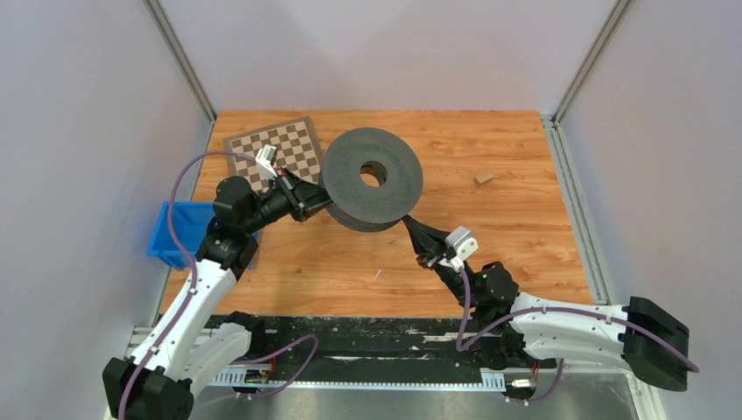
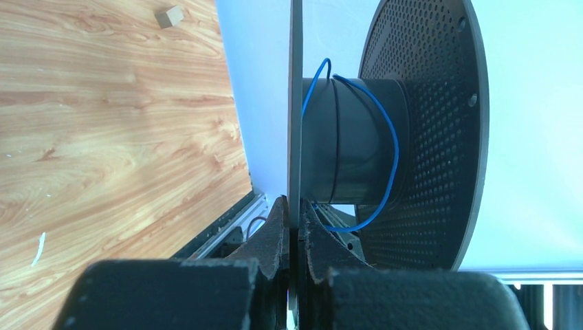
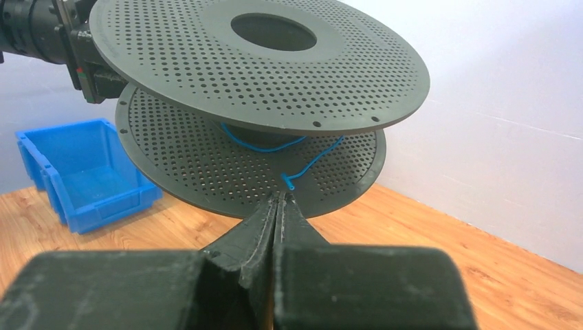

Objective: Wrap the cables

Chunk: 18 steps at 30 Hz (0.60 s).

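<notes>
A dark grey perforated two-disc spool (image 1: 372,175) is held tilted above the table. My left gripper (image 1: 325,203) is shut on the rim of one disc; in the left wrist view the thin disc edge runs between its fingertips (image 2: 295,206). The blue cable (image 2: 393,137) loops loosely round the spool's core. In the right wrist view the cable (image 3: 261,146) trails from the core across the lower disc, and its free end lies just beyond the tips of my right gripper (image 3: 280,196), which is shut. The right gripper (image 1: 407,220) sits at the spool's lower right edge.
A blue bin (image 1: 179,229) stands at the table's left edge, beside the left arm. A checkerboard (image 1: 280,149) lies at the back left, partly under the spool. A small wooden block (image 1: 483,178) rests at the back right. Grey walls enclose three sides.
</notes>
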{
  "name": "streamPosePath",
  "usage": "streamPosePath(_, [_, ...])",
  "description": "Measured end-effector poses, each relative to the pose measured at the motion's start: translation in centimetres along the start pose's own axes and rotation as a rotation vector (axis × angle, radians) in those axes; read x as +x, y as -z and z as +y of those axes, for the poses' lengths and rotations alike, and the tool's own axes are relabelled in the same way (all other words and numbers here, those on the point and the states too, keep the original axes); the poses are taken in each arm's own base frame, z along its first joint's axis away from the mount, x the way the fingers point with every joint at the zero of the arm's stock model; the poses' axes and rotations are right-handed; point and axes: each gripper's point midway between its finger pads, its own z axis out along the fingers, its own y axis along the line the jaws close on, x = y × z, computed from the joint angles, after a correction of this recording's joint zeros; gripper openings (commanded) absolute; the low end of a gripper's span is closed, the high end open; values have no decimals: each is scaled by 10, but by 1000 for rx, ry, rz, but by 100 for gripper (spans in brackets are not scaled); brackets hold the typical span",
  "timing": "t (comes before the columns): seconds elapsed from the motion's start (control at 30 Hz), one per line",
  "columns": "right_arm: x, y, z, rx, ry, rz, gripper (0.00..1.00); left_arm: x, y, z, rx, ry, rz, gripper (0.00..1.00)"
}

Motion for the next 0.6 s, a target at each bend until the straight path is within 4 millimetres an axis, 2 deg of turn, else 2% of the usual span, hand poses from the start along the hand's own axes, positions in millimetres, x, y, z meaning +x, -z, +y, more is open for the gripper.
streamPosePath(0.1, [-1,0,-3,8,1,-5,15,0,0,-1,4,2,0,0])
streamPosePath(0.17, [0,-1,-4,11,2,-2,20,0,0,-2,6,7,-1,0])
streamPosePath(0.37, [-1,-1,-4,3,10,-7,27,0,0,-6,21,6,2,0])
streamPosePath(0.6, [-3,-2,0,-30,24,-20,27,1,0,-7,28,2,9,0])
